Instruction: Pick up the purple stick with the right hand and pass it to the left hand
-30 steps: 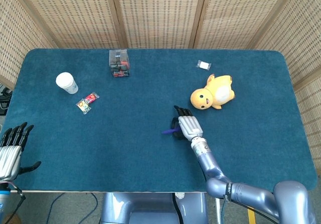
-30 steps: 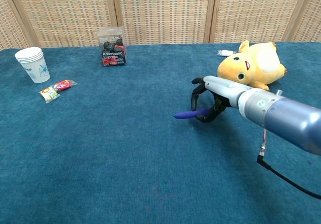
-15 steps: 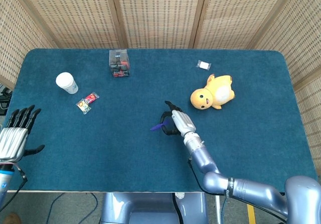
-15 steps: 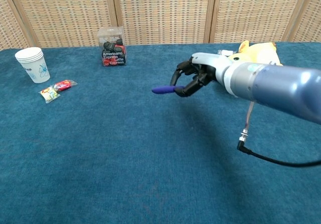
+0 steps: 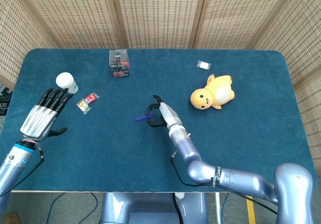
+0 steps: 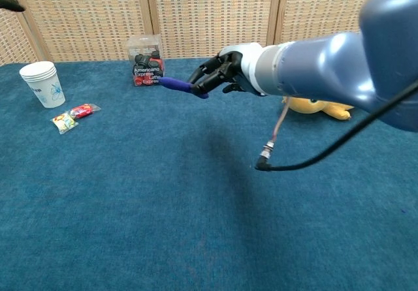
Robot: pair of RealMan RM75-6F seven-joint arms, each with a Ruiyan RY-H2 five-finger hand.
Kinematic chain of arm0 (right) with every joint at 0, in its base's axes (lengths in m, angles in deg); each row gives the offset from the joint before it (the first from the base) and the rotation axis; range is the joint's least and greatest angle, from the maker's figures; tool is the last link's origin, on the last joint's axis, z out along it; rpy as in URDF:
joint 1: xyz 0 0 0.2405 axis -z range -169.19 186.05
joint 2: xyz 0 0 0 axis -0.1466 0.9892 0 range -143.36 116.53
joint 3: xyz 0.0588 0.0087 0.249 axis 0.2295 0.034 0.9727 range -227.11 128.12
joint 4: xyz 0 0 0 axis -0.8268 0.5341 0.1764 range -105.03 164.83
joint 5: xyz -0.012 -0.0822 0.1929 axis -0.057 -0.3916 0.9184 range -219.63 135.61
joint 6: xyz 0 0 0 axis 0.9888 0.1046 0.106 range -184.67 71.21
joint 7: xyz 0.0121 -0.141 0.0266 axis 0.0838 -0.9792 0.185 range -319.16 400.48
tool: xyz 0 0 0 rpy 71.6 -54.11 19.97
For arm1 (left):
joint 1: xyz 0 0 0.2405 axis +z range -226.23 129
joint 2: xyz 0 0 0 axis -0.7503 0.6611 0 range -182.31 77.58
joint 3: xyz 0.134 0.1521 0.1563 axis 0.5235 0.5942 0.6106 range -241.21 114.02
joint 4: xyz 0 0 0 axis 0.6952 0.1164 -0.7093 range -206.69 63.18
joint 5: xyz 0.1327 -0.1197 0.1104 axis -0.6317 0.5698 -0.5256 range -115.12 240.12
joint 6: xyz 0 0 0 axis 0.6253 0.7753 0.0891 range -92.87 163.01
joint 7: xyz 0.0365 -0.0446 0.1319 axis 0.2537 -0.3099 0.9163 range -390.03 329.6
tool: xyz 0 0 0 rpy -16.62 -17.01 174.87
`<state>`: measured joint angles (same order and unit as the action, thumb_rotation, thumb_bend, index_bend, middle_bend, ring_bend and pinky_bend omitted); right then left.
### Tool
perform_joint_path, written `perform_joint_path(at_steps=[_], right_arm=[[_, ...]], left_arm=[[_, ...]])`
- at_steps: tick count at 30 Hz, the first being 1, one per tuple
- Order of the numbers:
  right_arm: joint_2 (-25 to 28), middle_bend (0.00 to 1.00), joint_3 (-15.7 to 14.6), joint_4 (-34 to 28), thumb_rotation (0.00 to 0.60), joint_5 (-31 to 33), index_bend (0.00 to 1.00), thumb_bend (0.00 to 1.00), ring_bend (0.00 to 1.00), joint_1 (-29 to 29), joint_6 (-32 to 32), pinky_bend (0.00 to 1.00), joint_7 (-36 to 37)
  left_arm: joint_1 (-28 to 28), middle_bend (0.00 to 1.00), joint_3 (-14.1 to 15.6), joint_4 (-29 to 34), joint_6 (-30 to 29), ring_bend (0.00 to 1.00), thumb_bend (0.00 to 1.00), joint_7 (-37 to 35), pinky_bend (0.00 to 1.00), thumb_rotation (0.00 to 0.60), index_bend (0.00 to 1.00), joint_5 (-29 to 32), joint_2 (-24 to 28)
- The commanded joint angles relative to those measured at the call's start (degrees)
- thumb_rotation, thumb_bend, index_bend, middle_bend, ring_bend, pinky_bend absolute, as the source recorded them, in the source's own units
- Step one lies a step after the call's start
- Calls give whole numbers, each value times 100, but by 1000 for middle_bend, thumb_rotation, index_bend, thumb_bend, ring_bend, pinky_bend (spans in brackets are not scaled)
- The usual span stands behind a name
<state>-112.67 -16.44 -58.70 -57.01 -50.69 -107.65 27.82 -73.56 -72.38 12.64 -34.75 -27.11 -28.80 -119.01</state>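
My right hand (image 5: 161,115) (image 6: 219,74) holds the purple stick (image 5: 142,118) (image 6: 175,84) in the air above the middle of the blue table. The stick's free end points to the left, toward my other arm. My left hand (image 5: 45,116) hovers open over the table's left side, fingers spread and pointing away from me. In the chest view only a dark fingertip (image 6: 9,2) of the left hand shows, at the top left corner. A wide gap separates the two hands.
A white paper cup (image 5: 66,82) (image 6: 42,83) and a small snack packet (image 5: 87,102) (image 6: 72,117) lie near the left hand. A clear box (image 5: 119,63) (image 6: 145,61) stands at the back. A yellow plush duck (image 5: 212,94) (image 6: 321,106) and a small white item (image 5: 203,65) are on the right.
The right hand lifted the purple stick off the table and carried it up and leftward. The left hand rose from the near left edge and moved in over the table.
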Motion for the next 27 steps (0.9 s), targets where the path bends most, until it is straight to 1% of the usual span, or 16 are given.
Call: perform_joint_path(at_steps=[1,5,7,9,12,15,17,27], right_arm=[[-116,7,97,84,600,225,613,618,0,-166,-123,0,-7],[-226,11,136,182,600,399,615,619,0,-309,-207,0,-9],[-260,15,136,215,600,441,615,619,0,-365,-241,0,-11],[-274,15,132,220,600,453,616,619,0,-389,-260,0,-1],[-261,16,101,198,600,466,616,619,0,-396,-283,0,3],[-227,21,87,149,600,475,617,620,0,-382,-327,0,18],[-207,22,86,130,600,471,617,620,0,-378,-333,0,33],[-142,31,-20,82,600,393,618,635,0,-375,-347,0,0]], left_arm=[[-271,0,-87,-100,20,0,0,-149,0,600,90,-223,-162],[-602,0,-202,-186,33,0,0,-264,0,600,201,-395,-443],[-781,0,-252,-196,113,0,0,-317,0,600,268,-374,-635],[-946,0,-291,-226,195,0,4,-336,0,600,314,-361,-820],[-1186,0,-347,-305,350,0,60,-292,0,600,385,-261,-1166],[-1425,0,-410,-426,528,0,87,-113,0,600,409,-122,-1530],[-1551,0,-380,-472,670,0,98,-9,0,600,418,-58,-1718],[-1712,0,-301,-621,712,0,287,211,0,600,464,50,-2027]])
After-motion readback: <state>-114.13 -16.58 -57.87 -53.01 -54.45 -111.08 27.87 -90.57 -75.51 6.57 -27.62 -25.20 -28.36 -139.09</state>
